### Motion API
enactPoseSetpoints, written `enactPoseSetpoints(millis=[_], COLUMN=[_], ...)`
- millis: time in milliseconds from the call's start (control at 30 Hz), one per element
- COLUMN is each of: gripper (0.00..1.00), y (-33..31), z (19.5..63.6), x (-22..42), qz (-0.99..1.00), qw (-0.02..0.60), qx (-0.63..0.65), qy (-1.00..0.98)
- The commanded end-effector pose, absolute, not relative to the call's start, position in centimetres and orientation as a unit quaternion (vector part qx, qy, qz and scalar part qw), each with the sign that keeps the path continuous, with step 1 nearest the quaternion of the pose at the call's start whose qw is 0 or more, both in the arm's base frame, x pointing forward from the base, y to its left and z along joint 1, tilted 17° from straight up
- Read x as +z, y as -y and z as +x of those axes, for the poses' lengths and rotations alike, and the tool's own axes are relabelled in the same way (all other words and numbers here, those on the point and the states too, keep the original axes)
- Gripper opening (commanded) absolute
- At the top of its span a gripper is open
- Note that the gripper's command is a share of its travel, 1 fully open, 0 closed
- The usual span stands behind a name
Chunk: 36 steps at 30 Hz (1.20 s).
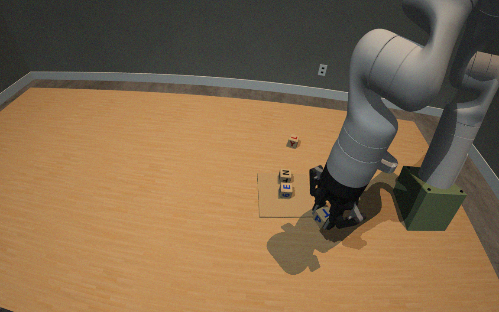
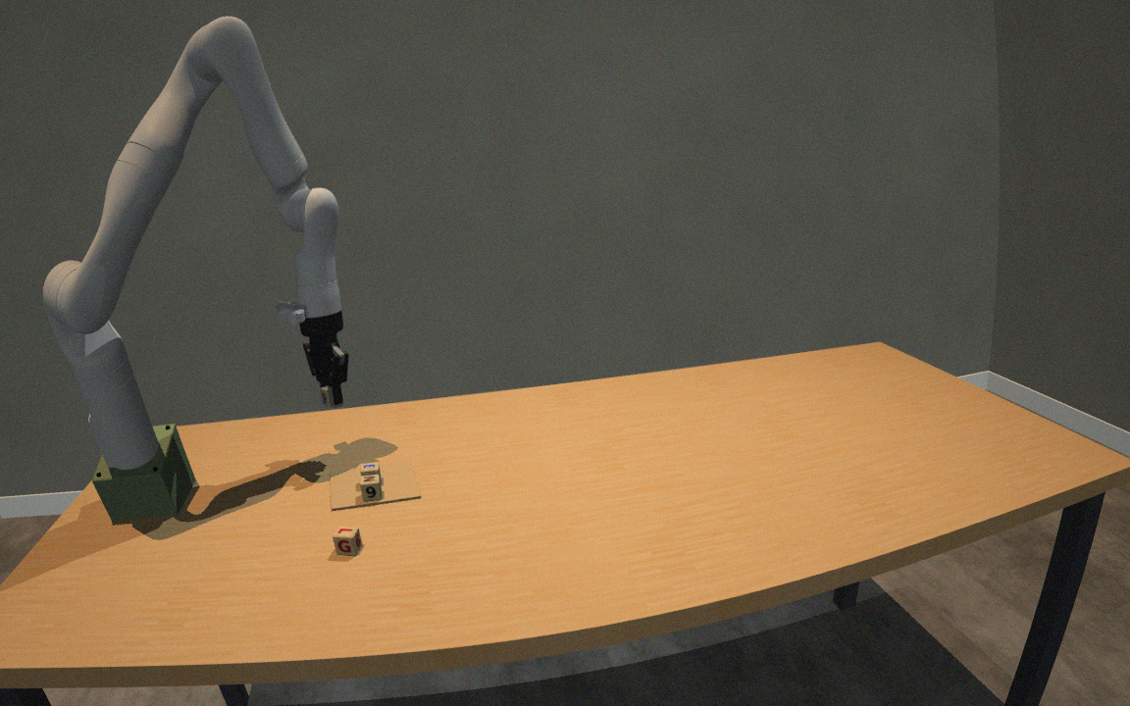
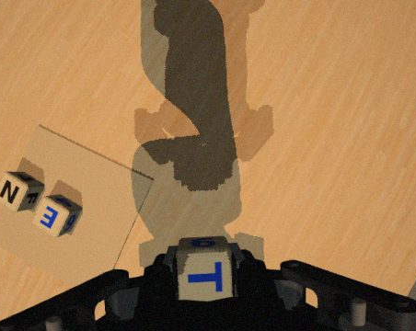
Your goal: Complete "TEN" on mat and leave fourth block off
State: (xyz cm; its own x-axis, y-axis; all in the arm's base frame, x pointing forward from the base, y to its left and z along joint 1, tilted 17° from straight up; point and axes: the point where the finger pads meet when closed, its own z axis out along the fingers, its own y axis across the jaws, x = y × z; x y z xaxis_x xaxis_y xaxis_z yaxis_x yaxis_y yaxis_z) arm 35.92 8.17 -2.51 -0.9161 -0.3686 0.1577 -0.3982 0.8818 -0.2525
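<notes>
Arm arched high, gripper (image 3: pixel 206 264) pointing down, clamped on the T block (image 3: pixel 204 276) above the table (image 2: pixel 727 456)

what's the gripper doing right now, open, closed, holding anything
Gripper: closed on the T block, held in the air beside the mat, above the table.

The top view looks down steeply from high at one long side of the table, the exterior view faces the tabletop (image 2: pixel 727 491) from farther off at its opposite long side, the wrist view looks straight down closely, and all share the mat (image 1: pixel 270 205).
</notes>
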Motion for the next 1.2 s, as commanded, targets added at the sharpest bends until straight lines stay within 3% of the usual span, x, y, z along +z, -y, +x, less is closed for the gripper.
enactPoseSetpoints(millis=[0, 533, 867, 1167], gripper=[0.26, 0.26, 0.26, 0.26], y=[-8.3, -7.4, -5.6, -3.2], z=[36.0, 36.0, 36.2, 36.9], x=[-2.4, -2.3, -2.1, -1.5], qz=[0.198, 0.130, -0.031, -0.289], qw=[0.051, 0.047, 0.032, -0.003], qx=[0.140, 0.147, 0.159, 0.166], qy=[0.969, 0.980, 0.986, 0.943])
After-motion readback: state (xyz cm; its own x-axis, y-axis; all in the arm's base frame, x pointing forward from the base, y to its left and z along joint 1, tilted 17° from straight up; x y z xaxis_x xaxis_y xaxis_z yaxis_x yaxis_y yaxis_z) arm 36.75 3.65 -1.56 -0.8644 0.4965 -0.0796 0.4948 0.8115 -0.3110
